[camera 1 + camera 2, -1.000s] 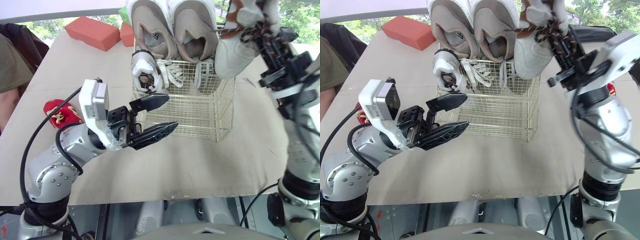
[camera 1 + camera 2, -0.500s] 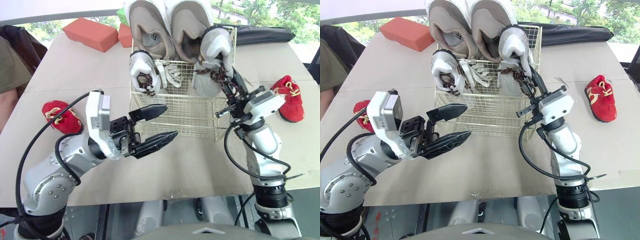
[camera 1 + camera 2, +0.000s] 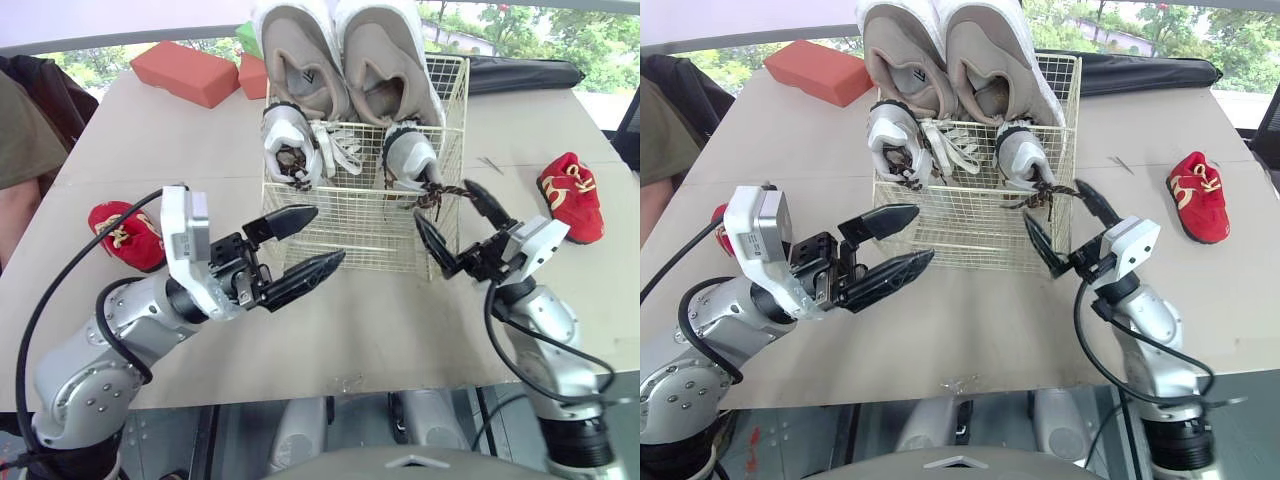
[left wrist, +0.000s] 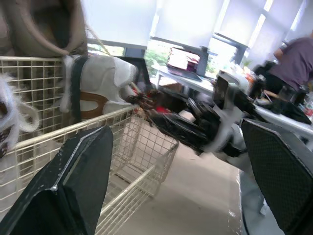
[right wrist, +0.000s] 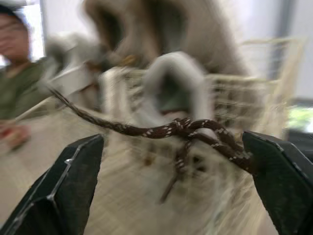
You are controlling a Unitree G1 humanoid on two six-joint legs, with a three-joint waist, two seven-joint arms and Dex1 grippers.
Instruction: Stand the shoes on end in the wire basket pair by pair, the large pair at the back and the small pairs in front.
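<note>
The wire basket (image 3: pixel 360 225) stands mid-table. A large beige pair (image 3: pixel 345 60) stands on end at its back. In front of that pair stand two small grey-and-white shoes, one on the left (image 3: pixel 290 145) and one on the right (image 3: pixel 410 160). A brown lace (image 5: pixel 181 128) trails from the right shoe over the rim. My right gripper (image 3: pixel 443 202) is open just outside the basket's front right corner, the lace running loosely between its fingers. My left gripper (image 3: pixel 329 233) hovers open in front of the basket's left side, holding nothing. Two small red shoes lie on the table, left (image 3: pixel 125 235) and right (image 3: pixel 570 195).
Red-orange blocks (image 3: pixel 185 68) lie at the back left, with a green object (image 3: pixel 248 35) behind them. A person (image 3: pixel 20 130) sits at the table's left edge. A black bag (image 3: pixel 520 72) lies along the back right. The table's front edge (image 3: pixel 350 385) is close below both arms.
My right gripper brought the grey-and-white shoe down into the basket's front right, opened, and drew back to the basket's front corner. The left arm barely moved.
</note>
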